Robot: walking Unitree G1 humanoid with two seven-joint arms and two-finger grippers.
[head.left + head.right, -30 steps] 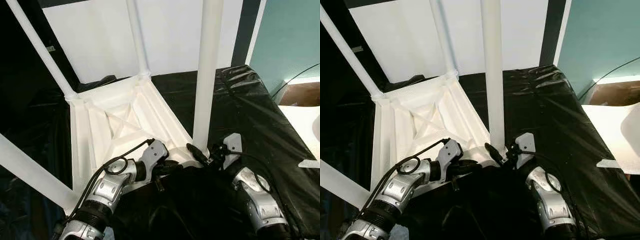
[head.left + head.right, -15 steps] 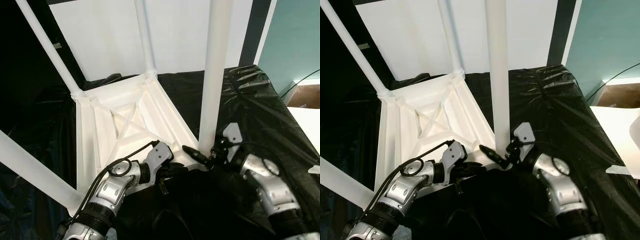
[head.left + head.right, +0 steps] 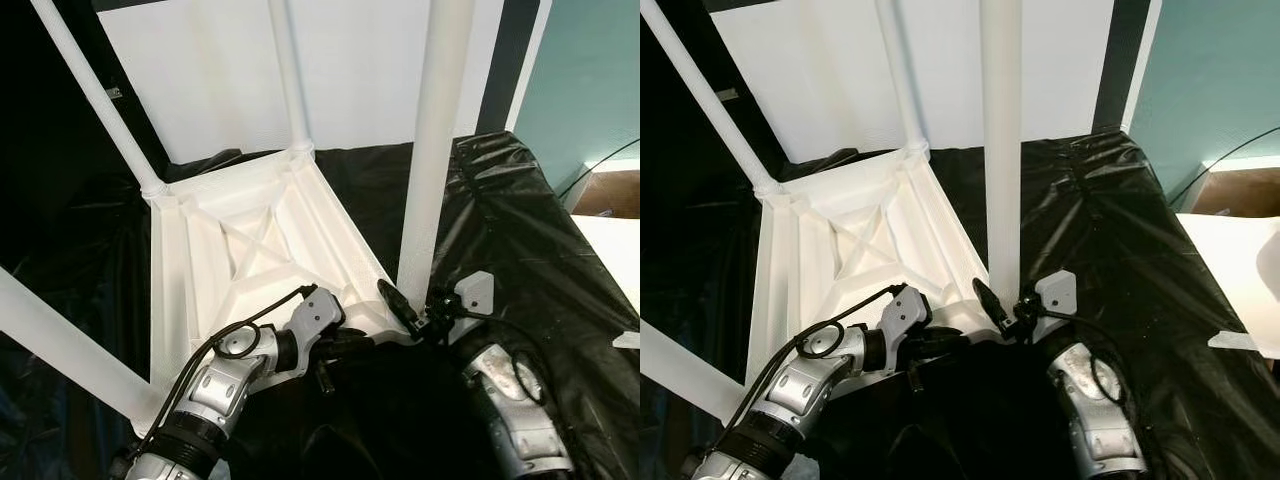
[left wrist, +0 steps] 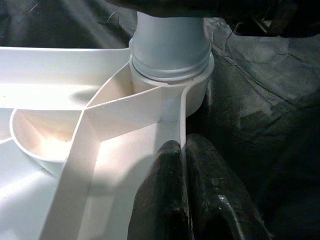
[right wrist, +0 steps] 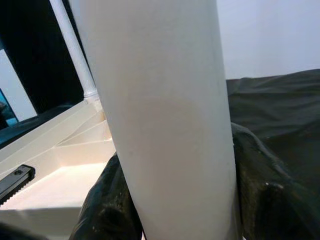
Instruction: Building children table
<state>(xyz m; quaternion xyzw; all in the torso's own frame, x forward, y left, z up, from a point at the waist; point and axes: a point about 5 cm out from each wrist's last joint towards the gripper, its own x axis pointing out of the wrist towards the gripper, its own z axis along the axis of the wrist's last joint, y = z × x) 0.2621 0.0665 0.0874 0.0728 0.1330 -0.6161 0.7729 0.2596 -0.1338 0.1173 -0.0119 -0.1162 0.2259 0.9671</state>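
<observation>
Black plastic sheeting (image 3: 520, 230) covers the desk, and the white tabletop (image 3: 250, 255) lies on it upside down so its ribbed underside and corner sockets face up for fitting legs. Nearest, the left gripper (image 3: 345, 345) pinches the tabletop's near edge; in its wrist view both fingers (image 4: 170, 200) are pressed together on the thin rim wall just short of the corner socket, probably to steady the piece against twisting. Just beside it, the right gripper (image 3: 415, 315) is clamped around the base of the near leg (image 3: 432, 150), one finger on each side of the tube where it enters that socket. This leg stands upright, and the hold low down suits pushing or turning it home. Beyond both grippers, two more legs (image 3: 285, 70) rise from the far corners, and another leg (image 3: 60, 340) slants away past the left gripper. Farther back is a white wall (image 3: 350, 60).
</observation>
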